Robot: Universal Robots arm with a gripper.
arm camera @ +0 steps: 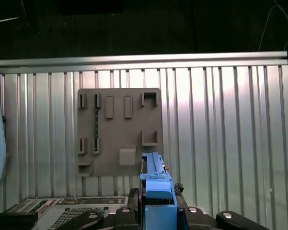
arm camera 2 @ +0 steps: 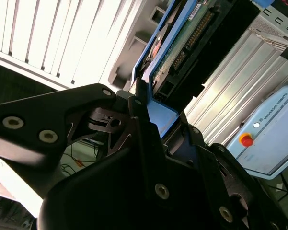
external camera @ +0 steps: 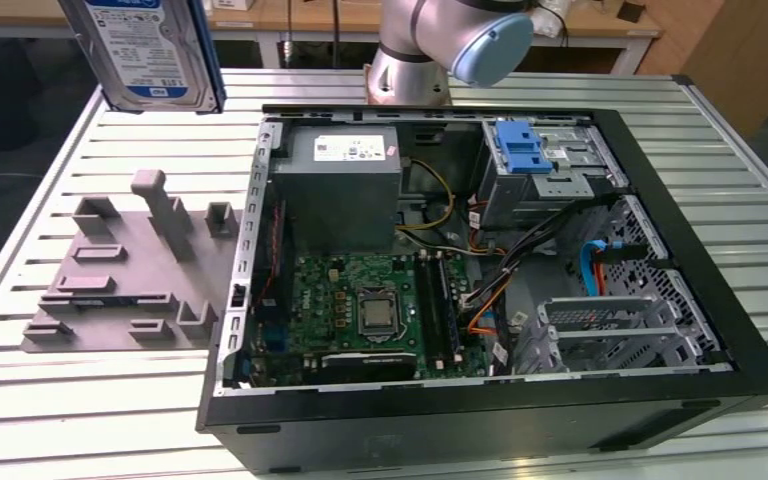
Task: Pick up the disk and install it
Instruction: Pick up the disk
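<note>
Exterior view: disk (external camera: 144,50) is up in the air at the exterior view's far left, label facing the camera, well clear of the open case (external camera: 491,420) and the grey plate (external camera: 117,270) on the table (external camera: 64,420).

Second wrist view: gripper (arm camera 2: 146,108) clenched on the disk's blue bracket (arm camera 2: 165,117). The green board side shows here, no label.

First wrist view: bracket seen edge-on between the black fingers, with the plate on the slats beyond it.

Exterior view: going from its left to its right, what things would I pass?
Flat silver disk in a blue bracket → large grey power-supply box with a white sticker → blue plastic latch on a silver cage.
</note>
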